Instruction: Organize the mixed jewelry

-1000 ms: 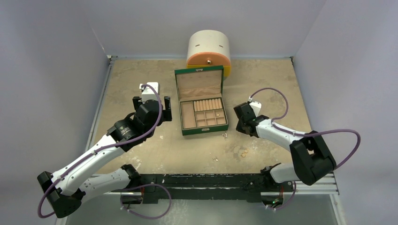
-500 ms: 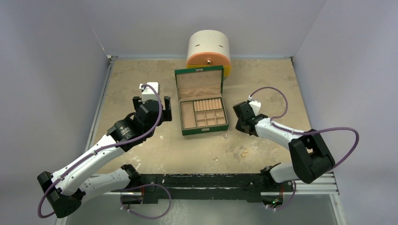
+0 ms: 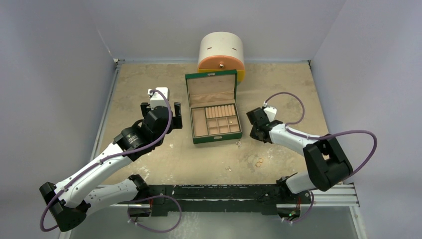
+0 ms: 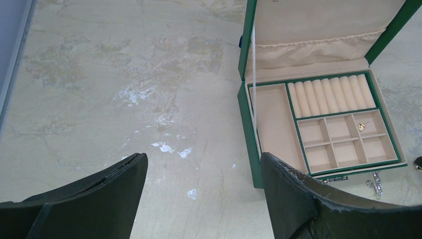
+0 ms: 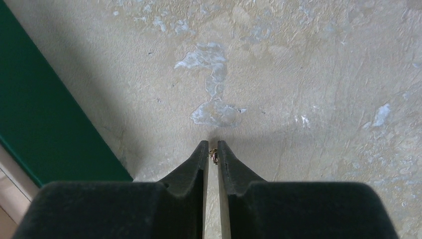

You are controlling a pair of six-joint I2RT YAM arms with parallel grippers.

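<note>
Right pincer (image 5: 212, 144), at the green box's (image 3: 217, 140) 3 o'clock, is nearly clenched, apparently pinching a tiny gold piece (image 5: 214, 156) at its tips. Left pincer (image 4: 203, 159) hangs released at 9 o'clock. Silvery bits (image 3: 238, 144) and gold rings (image 3: 259, 162) lie loose on the desk (image 3: 149, 79) toward 5 o'clock. Another gold bit (image 4: 362, 126) sits in a small compartment.

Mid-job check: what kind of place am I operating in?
Most likely a lab test cell: plain grey walls box in a worn tabletop, the robot arms are bolted to a black rail, and staged props like the green jewelry box sit on it.
</note>
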